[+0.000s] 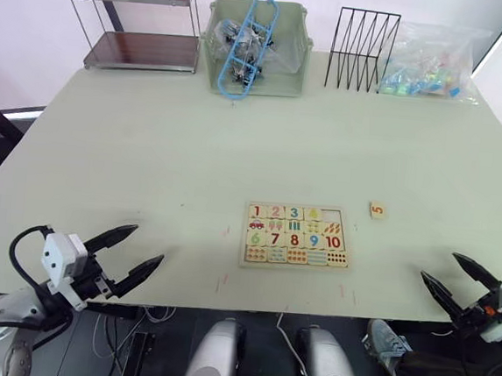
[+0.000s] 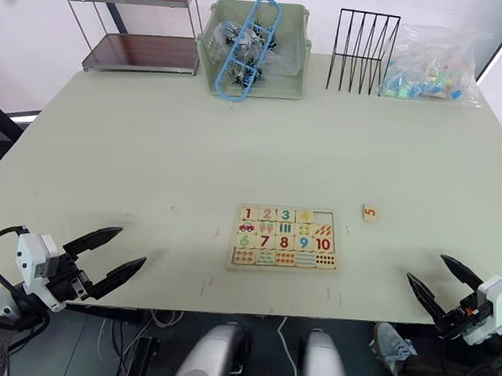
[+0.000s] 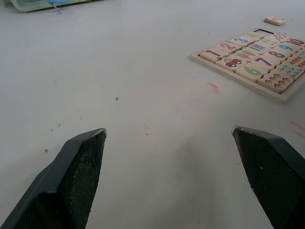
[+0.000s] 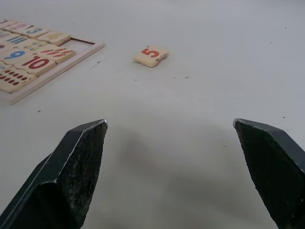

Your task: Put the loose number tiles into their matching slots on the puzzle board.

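Near the front edge of the pale green table (image 1: 150, 135), about midway across, lies the flat rectangular pale-wood puzzle board (image 1: 297, 237), its rows packed with small square tiles showing coloured digits, pictures and dots. The top row reads 1, 2, 3 and a fourth tile whose digit is hard to read, and the last recess (image 1: 335, 217) at the right end of that row is vacant. The one loose pale-wood tile printed with an orange-red 5 (image 1: 376, 210) lies flat on the table just beyond the board's far right corner, close to it but not touching. Bare tabletop surrounds both board and tile on every side. The left gripper (image 1: 131, 252) hovers at the table's near edge, well to the left of the board, its two black fingers spread wide with nothing between them; the right gripper (image 1: 454, 274) hovers at the near edge to the right, likewise spread wide and holding nothing. Along the far edge stand a two-tier wire shelf (image 1: 138, 20), a pale green bin of bagged parts (image 1: 256, 46), a black wire rack (image 1: 362, 50) and a clear bag of coloured pieces (image 1: 433, 63).
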Action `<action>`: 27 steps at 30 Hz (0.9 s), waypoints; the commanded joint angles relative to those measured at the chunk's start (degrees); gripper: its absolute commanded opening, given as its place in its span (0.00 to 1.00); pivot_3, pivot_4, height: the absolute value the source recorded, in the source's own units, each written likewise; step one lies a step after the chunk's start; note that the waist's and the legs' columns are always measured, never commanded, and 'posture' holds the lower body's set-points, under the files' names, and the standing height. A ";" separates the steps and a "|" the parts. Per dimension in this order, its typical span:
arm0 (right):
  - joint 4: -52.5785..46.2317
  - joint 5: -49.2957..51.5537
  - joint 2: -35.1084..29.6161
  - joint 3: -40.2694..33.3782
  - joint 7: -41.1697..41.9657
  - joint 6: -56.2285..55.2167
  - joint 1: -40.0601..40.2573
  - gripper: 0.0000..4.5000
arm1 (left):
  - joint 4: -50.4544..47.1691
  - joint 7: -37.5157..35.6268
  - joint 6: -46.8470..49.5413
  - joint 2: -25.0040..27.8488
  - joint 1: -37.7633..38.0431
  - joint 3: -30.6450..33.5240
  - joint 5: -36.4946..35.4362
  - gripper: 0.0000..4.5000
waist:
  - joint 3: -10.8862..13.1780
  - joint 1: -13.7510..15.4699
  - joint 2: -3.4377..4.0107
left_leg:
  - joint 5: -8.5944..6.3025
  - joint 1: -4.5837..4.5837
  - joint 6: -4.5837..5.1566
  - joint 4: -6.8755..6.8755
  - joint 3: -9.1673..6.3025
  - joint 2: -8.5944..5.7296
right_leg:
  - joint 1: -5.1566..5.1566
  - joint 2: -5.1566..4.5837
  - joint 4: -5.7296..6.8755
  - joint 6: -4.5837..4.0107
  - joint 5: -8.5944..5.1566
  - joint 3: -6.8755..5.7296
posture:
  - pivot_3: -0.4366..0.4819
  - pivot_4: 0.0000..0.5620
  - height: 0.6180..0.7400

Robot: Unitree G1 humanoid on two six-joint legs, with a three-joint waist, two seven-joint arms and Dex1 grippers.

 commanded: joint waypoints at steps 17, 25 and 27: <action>4.97 -1.38 -3.13 1.92 2.78 -2.19 -8.20 0.99 | -1.57 -2.52 -1.74 -0.68 -2.65 -1.66 0.18 1.00 | -0.02 -0.01 -0.01 | 0.00 0.04 0.00 0.01 0.03 -0.02 | 0.02 0.03 0.02 0.03 0.02 0.01 | 0.48 0.27 1.00; 9.66 -3.49 -6.83 6.30 5.35 -0.78 -18.76 0.99 | -2.92 -4.27 -0.67 1.36 -6.48 -3.64 -0.10 1.00 | -0.03 -0.04 0.00 | 0.00 0.06 0.00 0.02 0.02 -0.02 | 0.02 0.06 0.07 0.20 0.13 0.02 | 0.48 0.27 1.00; 12.46 -4.73 -8.40 8.21 6.71 -0.32 -23.18 0.99 | -2.69 -5.33 -0.52 2.11 -7.68 -4.13 -0.14 1.00 | -0.02 -0.06 0.00 | 0.00 0.06 0.00 0.02 0.03 -0.02 | 0.02 0.06 0.07 0.21 0.14 0.02 | 0.48 0.27 1.00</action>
